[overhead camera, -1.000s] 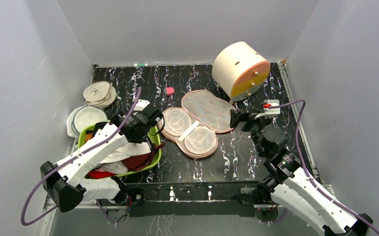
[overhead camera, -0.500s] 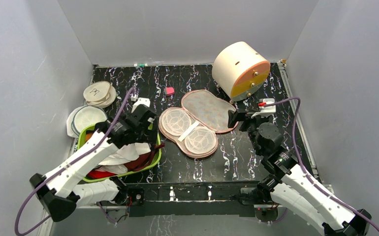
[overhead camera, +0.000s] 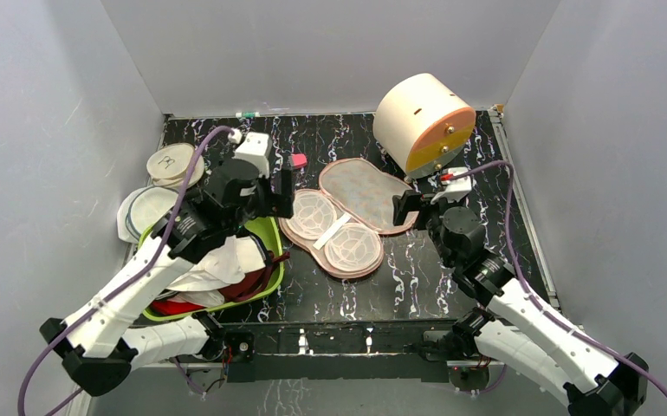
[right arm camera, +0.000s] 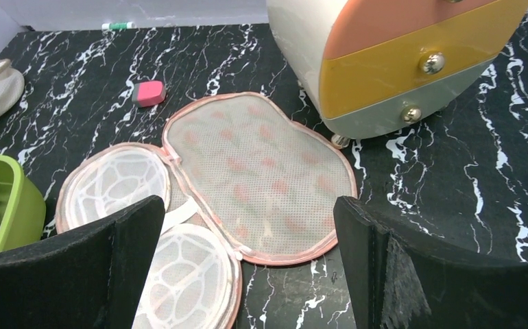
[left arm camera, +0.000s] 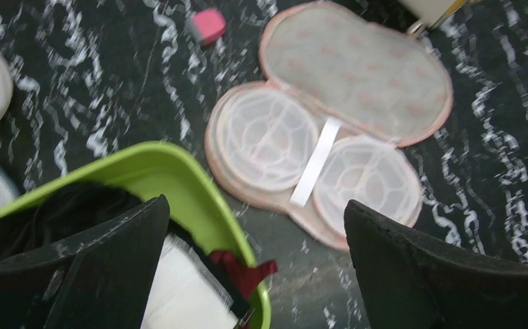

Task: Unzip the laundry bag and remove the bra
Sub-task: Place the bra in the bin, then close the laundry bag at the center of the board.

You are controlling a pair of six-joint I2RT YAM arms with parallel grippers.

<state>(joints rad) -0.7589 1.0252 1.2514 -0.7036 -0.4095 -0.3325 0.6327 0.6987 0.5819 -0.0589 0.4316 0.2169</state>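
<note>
**Pouch open and emptied; bra in basin; both grippers free**

The bra (overhead camera: 222,264) lies crumpled in the lime-green basin (left arm camera: 179,164) on top of a dark red garment and a black garment, apparently its drop-off place. Above the basin's far rim the left gripper (overhead camera: 278,192) hangs with jaws spread, holding nothing. The laundry bag (overhead camera: 343,221) lies unzipped with its lid folded flat and nothing inside. The right gripper (overhead camera: 404,208), wide and empty, hovers just beside the lid's right edge, probably to steady it.

I saw a lime-green basin (overhead camera: 274,251) on the marbled table (overhead camera: 417,269), dark red cloth (left arm camera: 241,266) inside; a pink block (overhead camera: 297,160) behind it; a round drawer cabinet (overhead camera: 421,117) back right; white round pouches (overhead camera: 172,163) far left.
</note>
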